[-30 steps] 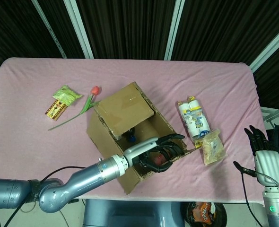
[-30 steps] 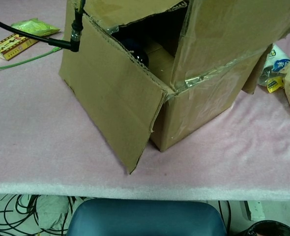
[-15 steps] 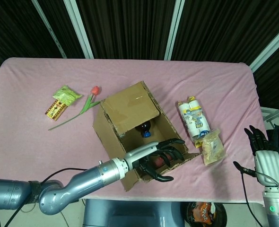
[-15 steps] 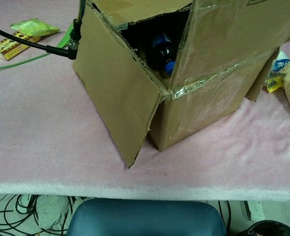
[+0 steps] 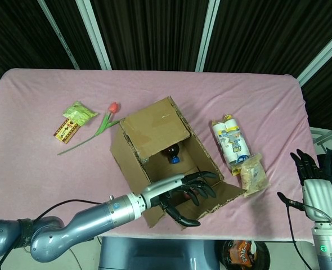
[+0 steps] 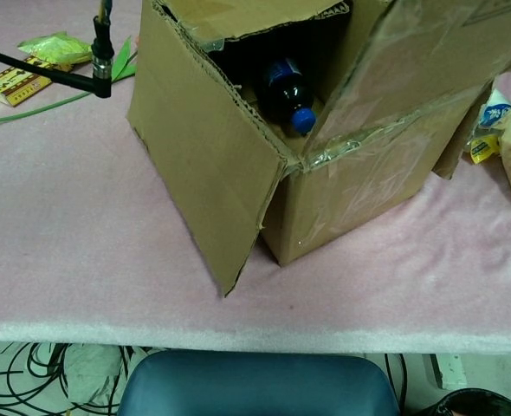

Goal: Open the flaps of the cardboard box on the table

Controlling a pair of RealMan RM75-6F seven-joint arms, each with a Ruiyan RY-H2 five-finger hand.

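Cardboard box (image 5: 155, 149), brown and corrugated, sitting mid-table on the pink cloth (image 5: 42, 112), directly under and beyond the left hand (image 5: 183, 191). Left hand spread over the box's near flap (image 5: 214, 197), dark fingers (image 5: 200, 179) splayed apart and holding nothing; whether the fingertips actually press the flap cannot be told from the head view. Near flap tilted outward beside the hand's right edge, far flap (image 5: 155, 132) folded over the far end of the opening, side flap (image 6: 212, 165) hanging down the box front in the chest view. Shiny tape along the flap crease (image 6: 368, 139). Dark bottle with a blue cap (image 6: 290, 95) lying inside the box, just beyond the left hand.

Right hand (image 5: 309, 169) parked well to the right of the box at the table's edge, fingers pointing up and slightly apart, nothing in it.

Between the two hands: a white, yellow and blue wrapped pack (image 5: 230, 140), print too small to read, and a clear bag of pale snacks (image 5: 253, 175) touching it. Far left beyond the left hand: a red tulip (image 5: 101, 125), a green packet (image 5: 79, 113) and a small red-and-yellow box (image 5: 64, 131), lettering illegible.
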